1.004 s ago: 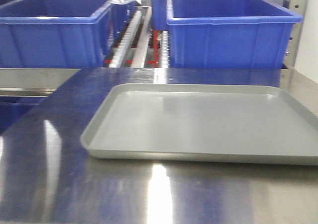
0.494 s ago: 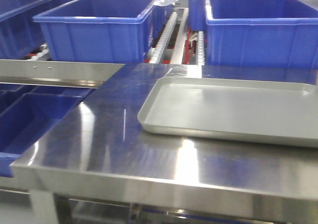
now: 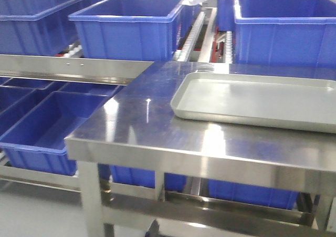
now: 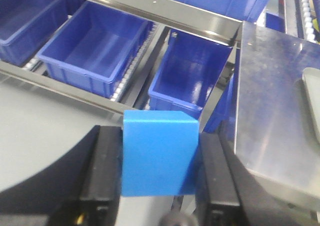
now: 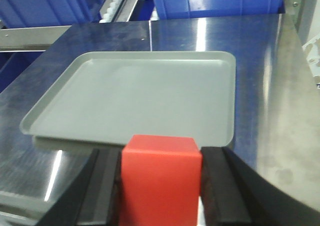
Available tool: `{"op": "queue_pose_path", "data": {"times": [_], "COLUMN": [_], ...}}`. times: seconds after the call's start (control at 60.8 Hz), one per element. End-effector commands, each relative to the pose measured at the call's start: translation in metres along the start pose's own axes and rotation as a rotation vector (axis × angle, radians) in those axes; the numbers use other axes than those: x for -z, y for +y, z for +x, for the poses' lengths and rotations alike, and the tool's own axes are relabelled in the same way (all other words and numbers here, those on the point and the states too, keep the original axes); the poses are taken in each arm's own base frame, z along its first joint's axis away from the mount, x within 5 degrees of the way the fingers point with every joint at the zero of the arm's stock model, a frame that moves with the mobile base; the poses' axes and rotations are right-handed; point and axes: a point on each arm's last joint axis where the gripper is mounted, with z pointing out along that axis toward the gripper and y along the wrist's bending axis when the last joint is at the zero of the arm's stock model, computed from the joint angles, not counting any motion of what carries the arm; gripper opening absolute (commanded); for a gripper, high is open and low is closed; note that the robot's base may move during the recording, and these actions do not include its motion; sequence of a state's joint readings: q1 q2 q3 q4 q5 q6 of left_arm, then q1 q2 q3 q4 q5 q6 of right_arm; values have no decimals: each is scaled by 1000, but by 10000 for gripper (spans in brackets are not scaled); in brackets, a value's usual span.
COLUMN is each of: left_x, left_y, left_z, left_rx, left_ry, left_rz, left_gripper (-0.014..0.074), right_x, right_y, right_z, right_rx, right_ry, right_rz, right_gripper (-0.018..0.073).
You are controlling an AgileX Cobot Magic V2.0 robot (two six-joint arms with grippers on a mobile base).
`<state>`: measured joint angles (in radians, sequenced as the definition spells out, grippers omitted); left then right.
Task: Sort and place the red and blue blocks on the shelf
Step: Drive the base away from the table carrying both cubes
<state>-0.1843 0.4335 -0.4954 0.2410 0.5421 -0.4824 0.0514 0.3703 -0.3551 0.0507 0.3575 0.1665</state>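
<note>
The blue block (image 4: 158,158) is a plain cube, and my left gripper (image 4: 159,132) is shut on it, one black finger on each side. Below it lie floor and the shelf's lower level. The shelf's steel front crossbar (image 4: 150,6) with two small screws runs across the top of the left wrist view; it also shows as the crossbar (image 3: 79,67) in the front view, with white roller tracks (image 3: 191,34) behind. My right gripper (image 5: 160,153) is shut on the red block (image 5: 160,186), just in front of the near edge of the grey tray (image 5: 135,95). Neither gripper shows in the front view.
The grey tray (image 3: 252,98) lies empty on a steel table (image 3: 136,124). Large blue bins (image 3: 126,21) stand on the rack's upper level, with others (image 3: 50,126) lower left. In the left wrist view, bins (image 4: 95,45) sit below the crossbar, left of the table corner (image 4: 270,95).
The front view has pulled back and swung left. The tray now sits smaller and further right, and the table's front edge, its legs and the lower bins have come into view.
</note>
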Motion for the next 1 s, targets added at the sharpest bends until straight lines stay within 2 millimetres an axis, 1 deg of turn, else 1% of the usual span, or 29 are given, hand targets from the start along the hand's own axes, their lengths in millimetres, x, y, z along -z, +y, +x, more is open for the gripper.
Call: {"op": "queue_pose_path", "data": {"times": [0.0, 0.988], "left_x": [4, 4], "left_y": [-5, -5], "left_z": [-15, -15], "left_rx": [-7, -7], "left_ry": [-100, -100], "left_rz": [40, 40], "left_gripper": [122, 122], "right_x": [3, 3], "right_y": [3, 3], "right_z": [-16, -16], "right_rx": [9, 9], "right_ry": [-111, -111], "right_rz": [-13, -13], "right_gripper": [67, 67]}}
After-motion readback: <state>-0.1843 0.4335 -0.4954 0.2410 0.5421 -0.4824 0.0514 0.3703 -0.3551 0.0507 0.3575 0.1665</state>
